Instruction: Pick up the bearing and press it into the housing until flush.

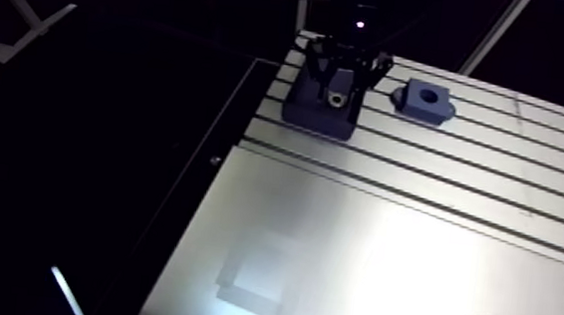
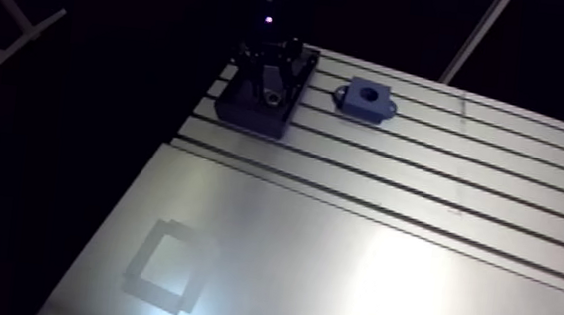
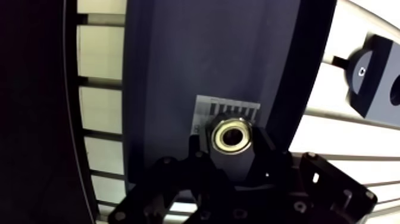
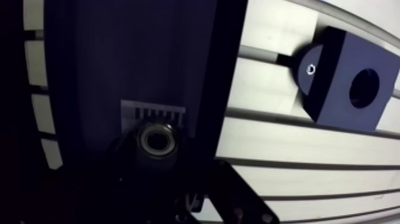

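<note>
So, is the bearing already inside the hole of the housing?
No, the housing has an empty hole, and the gripper holds the bearing over the dark tray.

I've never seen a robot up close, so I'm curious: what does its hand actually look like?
The gripper is matte black and angular. It has two blocky fingers carried on hinged links, and the links are dotted with small round screw heads. In the arm view, a tiny light glows on the dark wrist just above it.
</note>
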Controlling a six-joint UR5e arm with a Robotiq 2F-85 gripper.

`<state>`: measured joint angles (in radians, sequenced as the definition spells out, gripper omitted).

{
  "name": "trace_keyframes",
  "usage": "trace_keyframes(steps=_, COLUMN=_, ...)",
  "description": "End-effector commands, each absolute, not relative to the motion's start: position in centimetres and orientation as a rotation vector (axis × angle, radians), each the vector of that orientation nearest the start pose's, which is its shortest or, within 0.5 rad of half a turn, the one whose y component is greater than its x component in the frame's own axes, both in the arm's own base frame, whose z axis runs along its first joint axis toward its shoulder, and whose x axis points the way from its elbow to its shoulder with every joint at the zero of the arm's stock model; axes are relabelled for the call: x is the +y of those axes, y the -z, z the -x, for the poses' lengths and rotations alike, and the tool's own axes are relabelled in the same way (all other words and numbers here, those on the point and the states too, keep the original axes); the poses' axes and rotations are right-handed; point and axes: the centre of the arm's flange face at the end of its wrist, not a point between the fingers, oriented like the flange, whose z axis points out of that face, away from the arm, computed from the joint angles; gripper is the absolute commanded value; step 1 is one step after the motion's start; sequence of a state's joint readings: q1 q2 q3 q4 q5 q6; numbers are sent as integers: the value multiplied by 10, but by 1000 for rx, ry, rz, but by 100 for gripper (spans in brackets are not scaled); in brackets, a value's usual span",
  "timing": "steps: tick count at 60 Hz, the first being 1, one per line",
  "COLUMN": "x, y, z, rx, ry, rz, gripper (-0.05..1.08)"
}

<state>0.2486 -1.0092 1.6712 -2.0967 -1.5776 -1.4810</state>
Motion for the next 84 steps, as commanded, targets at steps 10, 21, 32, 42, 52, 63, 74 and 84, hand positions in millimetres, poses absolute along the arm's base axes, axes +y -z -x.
trace_keyframes(steps=10, x=-281, y=-168, z=569, rx=2997, ry=-45, rz=241, gripper=50)
trace_keyframes(steps=21, x=-281, y=-169, z=569, rx=2999, ry=-45, rz=242, gripper=51)
trace_keyframes(steps=32, x=-281, y=-168, z=569, rx=2998, ry=-45, rz=241, gripper=56)
trace_keyframes(steps=42, x=-281, y=-168, z=569, rx=2997, ry=-45, rz=244, gripper=56)
trace_keyframes(steps=52, x=-281, y=-169, z=570, rx=2999, ry=-44, rz=244, gripper=58)
trace_keyframes(steps=63, x=-283, y=-174, z=571, rx=3010, ry=-42, rz=249, gripper=66)
trace_keyframes(steps=74, x=-287, y=-194, z=575, rx=3044, ry=-33, rz=271, gripper=67)
trace_keyframes(steps=84, x=-287, y=-209, z=576, rx=3065, ry=-25, rz=275, gripper=69)
